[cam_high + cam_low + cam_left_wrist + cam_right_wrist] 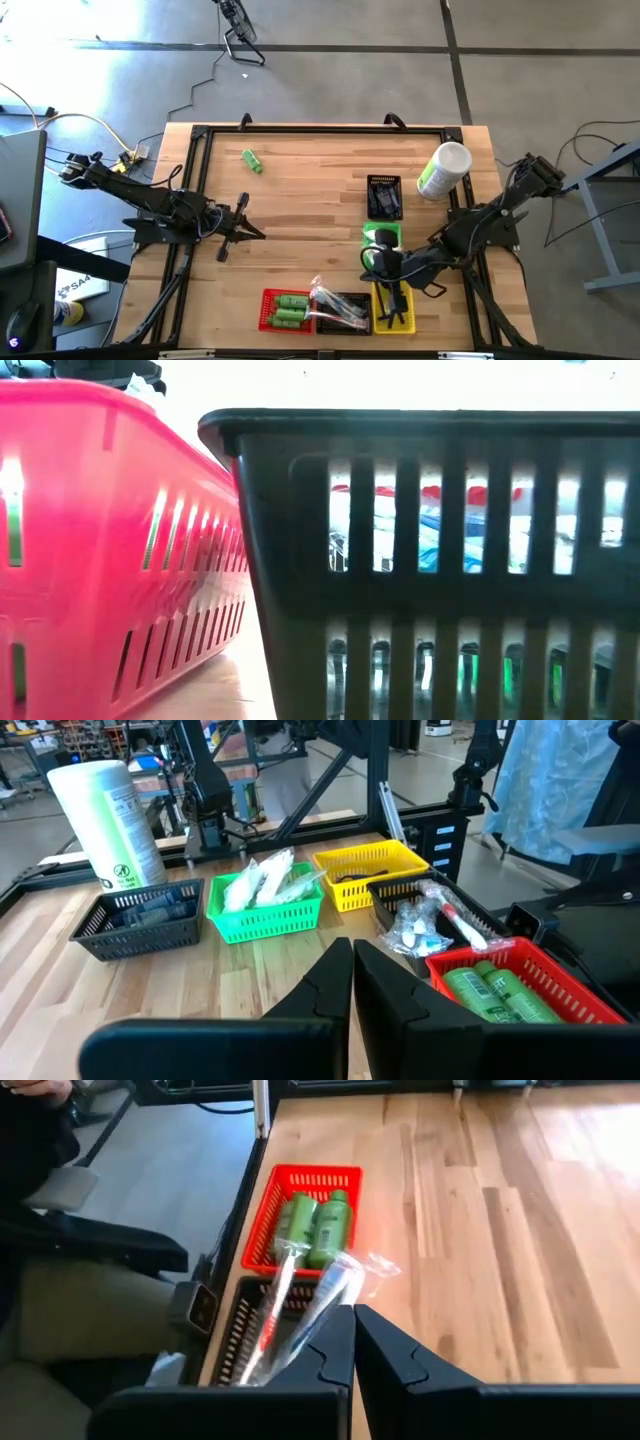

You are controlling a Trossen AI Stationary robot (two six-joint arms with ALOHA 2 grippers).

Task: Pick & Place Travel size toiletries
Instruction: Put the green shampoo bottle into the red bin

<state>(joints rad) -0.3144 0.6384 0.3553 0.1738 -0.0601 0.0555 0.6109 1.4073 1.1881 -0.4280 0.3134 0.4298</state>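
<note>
Overhead view: pale wooden plank table (300, 200) inside a black frame. One small green plastic bottle (252, 160) lies alone on bare wood toward the far left, its long axis running slantwise. The left gripper (243, 222), fingers pressed together and holding nothing, rests nearer the viewer than the bottle, and its arm is clearly the closer one. The right gripper (385, 262), also pressed together and empty, hangs over the yellow mesh basket (381, 236), well apart from the loose bottle. A tall white cylindrical container (444, 170) stands at the far right. Along the near edge sit a red mesh basket (284, 310) with green bottles and a black mesh basket (345, 313) with clear-wrapped toothbrushes.

Table-level view: only slotted plastic walls, red basket beside black, almost touching.

Left wrist view: closed dark fingers (330, 982) point toward a row of baskets: dark grey with navy tubes (150, 910), green with white crinkled packets (262, 883), and a yellow mesh basket (362, 870). The loose bottle is out of sight here.

Right wrist view: closed fingers above glossy wrapped toothbrushes (300, 1305) and three smooth green bottles in the red basket.

Judging by this, the lone bottle is probably next, and the left arm would have to reach away toward the far side.
</note>
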